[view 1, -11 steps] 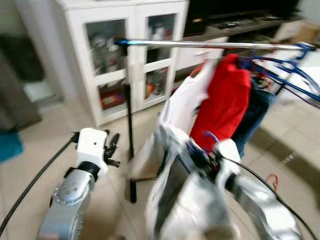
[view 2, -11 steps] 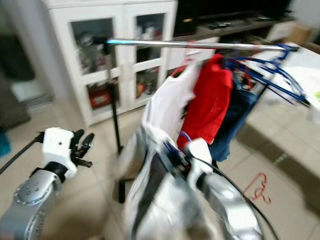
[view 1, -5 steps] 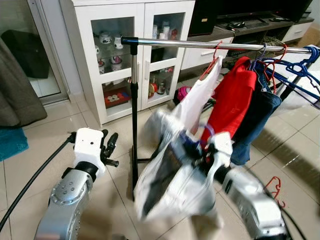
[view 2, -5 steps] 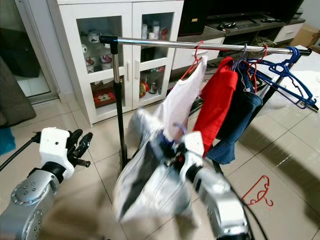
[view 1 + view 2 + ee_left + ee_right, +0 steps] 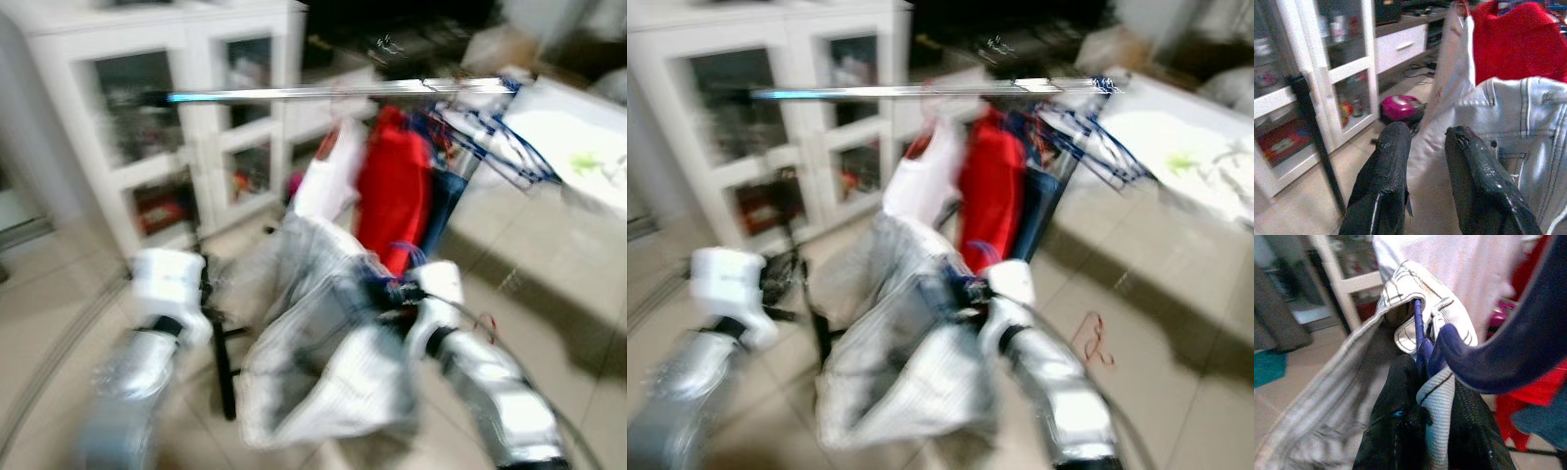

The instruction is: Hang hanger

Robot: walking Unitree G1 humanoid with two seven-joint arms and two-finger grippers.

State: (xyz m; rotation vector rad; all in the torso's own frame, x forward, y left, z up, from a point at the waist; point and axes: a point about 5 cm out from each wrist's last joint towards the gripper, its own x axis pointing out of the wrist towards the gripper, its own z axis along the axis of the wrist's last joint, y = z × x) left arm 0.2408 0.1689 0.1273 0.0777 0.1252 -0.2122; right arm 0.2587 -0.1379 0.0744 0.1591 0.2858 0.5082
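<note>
A blue hanger (image 5: 1418,320) carries a white denim garment (image 5: 313,362), and my right gripper (image 5: 387,292) is shut on the hanger's neck (image 5: 1422,367), low in front of the rack. The hanger's blue hook (image 5: 1493,347) curves past the fingers. Above runs the silver rail (image 5: 333,92), with a white garment (image 5: 328,176), a red top (image 5: 392,186) and dark jeans hanging from it. Several bare blue hangers (image 5: 490,137) crowd its right end. My left gripper (image 5: 1427,134) is open with nothing in it, low at the left (image 5: 206,294). Both eye views are blurred.
A white glass-door cabinet (image 5: 147,117) stands behind the rack. The rack's dark post (image 5: 225,362) rises just right of my left arm. A white surface (image 5: 578,147) lies at the right, a red hanger (image 5: 1094,336) on the tiled floor, and a pink object (image 5: 1400,106) under the rack.
The whole picture has swung and blurred, so the camera moved. My right gripper still holds the hanger with the denim garment below the rail. The left arm has shifted a little.
</note>
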